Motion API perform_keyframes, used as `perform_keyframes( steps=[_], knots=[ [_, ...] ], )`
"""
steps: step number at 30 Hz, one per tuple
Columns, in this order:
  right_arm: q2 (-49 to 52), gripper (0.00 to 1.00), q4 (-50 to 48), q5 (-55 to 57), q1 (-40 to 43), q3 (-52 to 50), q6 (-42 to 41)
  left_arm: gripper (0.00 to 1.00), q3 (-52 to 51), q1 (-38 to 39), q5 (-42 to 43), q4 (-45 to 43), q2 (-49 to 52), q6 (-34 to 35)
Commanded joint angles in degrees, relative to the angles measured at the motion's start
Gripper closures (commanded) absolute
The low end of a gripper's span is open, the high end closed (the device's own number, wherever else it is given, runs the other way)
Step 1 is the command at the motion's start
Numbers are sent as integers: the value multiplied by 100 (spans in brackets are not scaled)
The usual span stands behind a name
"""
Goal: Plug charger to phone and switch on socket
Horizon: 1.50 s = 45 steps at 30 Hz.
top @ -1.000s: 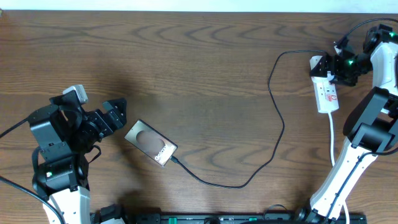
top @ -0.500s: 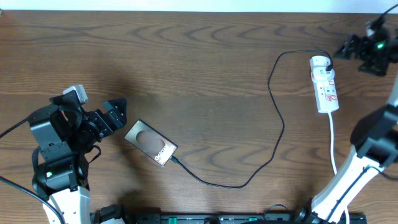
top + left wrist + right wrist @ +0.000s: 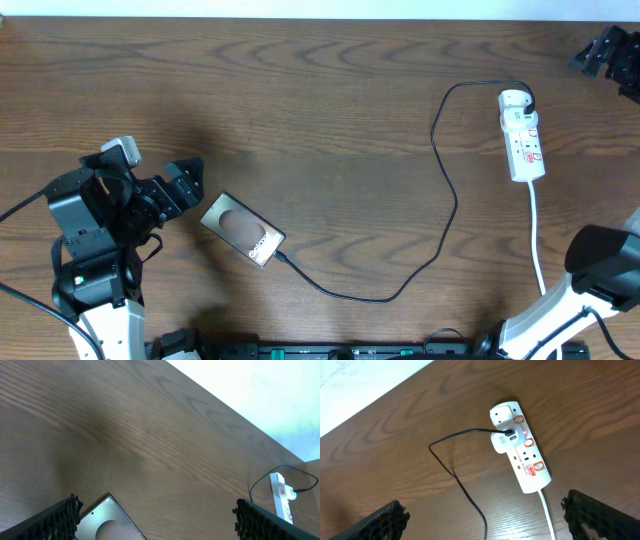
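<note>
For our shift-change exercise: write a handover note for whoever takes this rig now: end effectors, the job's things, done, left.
Left end effector: open, empty, beside the phone.
Right end effector: open, empty, away from the socket.
Charger: tip at the phone's end, seemingly in; plug in the socket.
Done: both connections, it seems; no clear light on the socket shows it is on.
Left: confirm switch and tip seating.

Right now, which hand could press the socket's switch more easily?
Right, probably. The right hand hangs open just beyond the socket; the left hand is far off, beside the phone.
</note>
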State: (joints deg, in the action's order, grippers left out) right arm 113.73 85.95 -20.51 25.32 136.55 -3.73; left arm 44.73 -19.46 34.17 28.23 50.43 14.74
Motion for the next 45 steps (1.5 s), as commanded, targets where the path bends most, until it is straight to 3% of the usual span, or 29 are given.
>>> perform_keyframes(
  steps=[1, 33, 45],
  knots=[
    [17, 1, 20, 50, -13, 20, -94, 3, 66, -11, 33, -4, 4, -98],
    [17, 1, 20, 50, -13, 20, -94, 3, 66, -11, 33, -4, 4, -96],
    [17, 1, 20, 50, -13, 20, -94, 3, 59, 439, -31, -4, -400, -98]
  ],
)
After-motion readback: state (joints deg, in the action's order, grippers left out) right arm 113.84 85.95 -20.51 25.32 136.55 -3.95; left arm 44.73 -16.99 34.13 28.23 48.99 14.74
